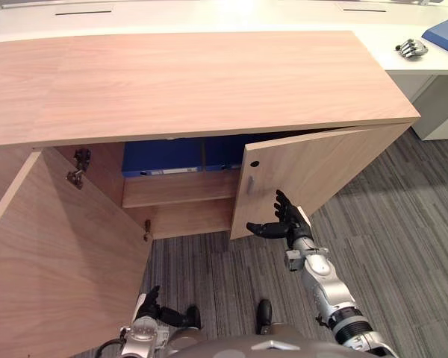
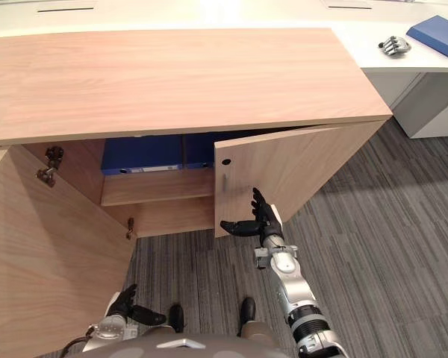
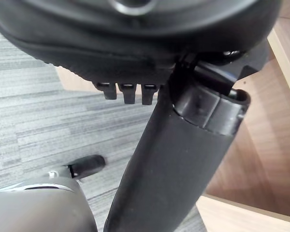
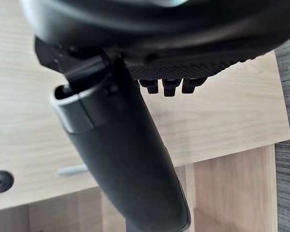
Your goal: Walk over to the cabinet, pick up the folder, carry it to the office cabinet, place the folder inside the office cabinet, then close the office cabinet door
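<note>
Left eye view shows the folder (image 1: 164, 157), a deep blue binder with a pale strip along its lower edge, lying flat on the upper shelf (image 1: 179, 188) inside the office cabinet (image 1: 194, 82). A second blue binder (image 1: 224, 151) lies just beside it. The left door (image 1: 60, 253) stands wide open; the right door (image 1: 313, 175) is nearly shut (its free edge overlaps the shelf opening). The right hand (image 1: 287, 222) hovers at that door's outer face, fingers straight, thumb spread, holding nothing; whether it touches the door cannot be told. The left hand (image 1: 150, 306) hangs low beside the left door, fingers relaxed and empty. Grey carpet (image 1: 403, 239) spreads in front of the cabinet and to its right.
</note>
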Tool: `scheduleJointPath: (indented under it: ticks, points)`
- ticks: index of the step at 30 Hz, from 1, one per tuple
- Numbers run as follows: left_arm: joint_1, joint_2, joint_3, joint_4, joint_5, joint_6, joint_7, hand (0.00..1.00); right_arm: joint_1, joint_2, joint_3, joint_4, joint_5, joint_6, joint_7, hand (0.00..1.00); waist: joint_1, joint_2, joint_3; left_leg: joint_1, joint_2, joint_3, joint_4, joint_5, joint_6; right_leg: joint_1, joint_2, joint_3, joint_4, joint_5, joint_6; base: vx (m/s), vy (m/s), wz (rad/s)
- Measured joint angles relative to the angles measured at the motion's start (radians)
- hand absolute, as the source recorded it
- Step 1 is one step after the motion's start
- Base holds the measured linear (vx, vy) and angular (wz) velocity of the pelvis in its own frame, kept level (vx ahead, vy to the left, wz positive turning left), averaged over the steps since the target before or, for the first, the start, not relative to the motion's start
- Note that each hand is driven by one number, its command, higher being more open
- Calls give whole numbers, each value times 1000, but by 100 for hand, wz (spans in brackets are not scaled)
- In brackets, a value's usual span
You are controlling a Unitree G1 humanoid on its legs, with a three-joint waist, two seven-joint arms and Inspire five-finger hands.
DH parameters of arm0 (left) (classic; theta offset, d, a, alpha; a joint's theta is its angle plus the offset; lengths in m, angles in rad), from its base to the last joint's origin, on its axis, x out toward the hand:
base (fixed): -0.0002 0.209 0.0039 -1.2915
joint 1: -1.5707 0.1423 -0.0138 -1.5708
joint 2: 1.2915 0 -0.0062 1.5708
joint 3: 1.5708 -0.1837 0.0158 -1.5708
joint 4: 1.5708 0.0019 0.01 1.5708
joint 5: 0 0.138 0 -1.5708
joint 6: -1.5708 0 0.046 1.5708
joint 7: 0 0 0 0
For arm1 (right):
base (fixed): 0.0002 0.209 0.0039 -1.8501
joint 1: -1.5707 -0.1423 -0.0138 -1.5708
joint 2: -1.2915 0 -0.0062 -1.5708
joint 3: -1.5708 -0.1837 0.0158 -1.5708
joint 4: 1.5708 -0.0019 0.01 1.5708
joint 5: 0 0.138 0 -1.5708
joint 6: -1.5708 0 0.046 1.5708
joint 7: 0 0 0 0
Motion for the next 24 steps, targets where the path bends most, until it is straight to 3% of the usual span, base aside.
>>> scheduleJointPath:
  ticks: [4, 11, 18, 24]
  points:
    - [-16, -20, -3, -15, 0, 0, 6, 100, 71, 31, -80, 17, -47, 0, -17, 100, -2, 1, -1, 1, -1, -4, 0, 0, 0, 5, -1, -6, -1, -2, 1, 32, 11, 3]
    - [-39, -65, -13, -17, 0, 0, 5, 100, 175, 63, -140, 198, -162, 27, -31, 100, -15, 1, -7, 26, 0, -6, 0, 0, 0, 35, 0, -10, -11, -2, 1, 0, 0, 0]
    - [-17, -61, -23, -11, 0, 2, 2, 100, 192, 73, -217, 450, -233, 43, -30, 100, -17, 0, -27, 38, -1, 2, -1, 0, 0, 40, -1, -2, -6, -2, 1, 1, 8, -3]
    - [-20, -59, -23, 26, -1, 1, -6, 100, 165, 74, -250, 525, -234, 47, -32, 100, -19, -3, -38, 75, -1, 19, -6, -2, -2, 71, 0, 17, -5, -4, 4, -21, 10, -7]
